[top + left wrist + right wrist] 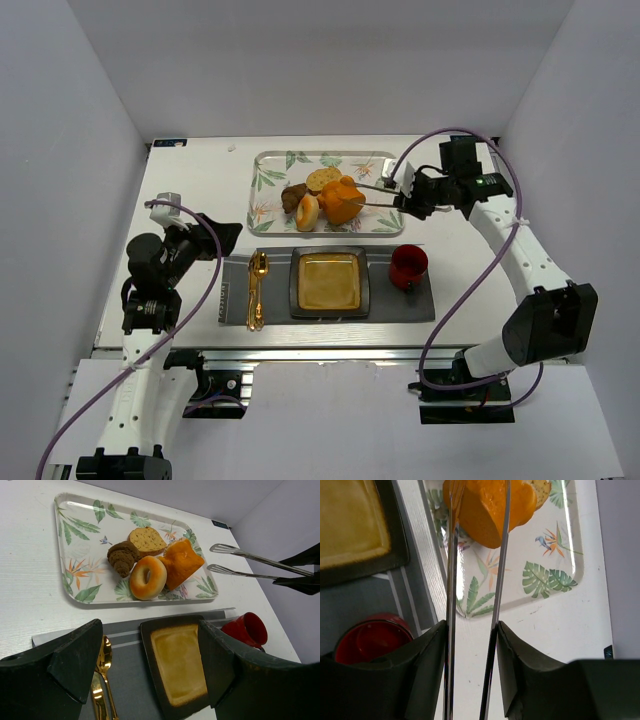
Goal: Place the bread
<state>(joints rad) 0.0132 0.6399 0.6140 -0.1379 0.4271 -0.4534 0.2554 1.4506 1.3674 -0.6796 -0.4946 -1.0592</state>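
The bread (343, 200) (182, 562) (490, 505), a chunky glossy orange loaf piece, lies on the leaf-patterned tray (270, 165) (65, 540). My right gripper (408, 190) (471, 630) is shut on a pair of metal tongs (375, 193) (250, 565) (451, 580). The tongs' two arms stand spread, their tips at the bread's right side; they do not touch it. My left gripper (225, 235) (150, 630) hangs open above the grey placemat's left half, holding nothing.
Also on the tray are a ring donut (308, 212) (147, 576), a dark croissant (293, 196) (123, 556) and a speckled slice (323, 178) (146, 540). On the placemat (400, 300) are a square dark-rimmed plate (295, 280) (146, 645), a gold spoon (257, 290) (104, 665) and a red cup (409, 265) (247, 628) (370, 637).
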